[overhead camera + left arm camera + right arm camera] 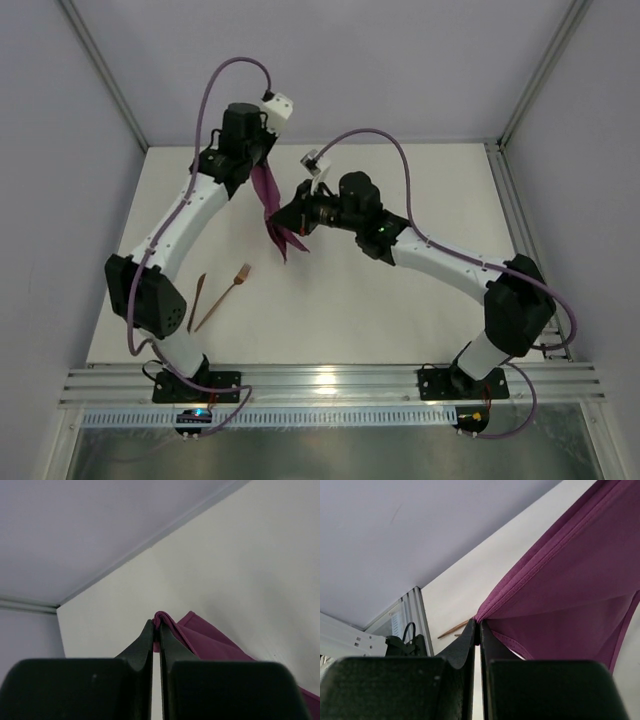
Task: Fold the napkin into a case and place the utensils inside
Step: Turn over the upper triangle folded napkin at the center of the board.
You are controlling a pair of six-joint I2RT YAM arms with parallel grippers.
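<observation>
A white table (380,310) is sitting inside pale lavender walls (350,60). Metal posts (541,70) are running up the back corners, and a ribbed metal rail (330,382) is catching a glare of light along the near edge.

A white tabletop (400,320) lies between pale lavender walls (350,60), with slim metal posts (100,70) at the two far corners. A ribbed aluminium rail (330,380) runs along the near edge. Nearer still are a white toothed strip (330,415) and a brushed metal sheet (330,455).
</observation>
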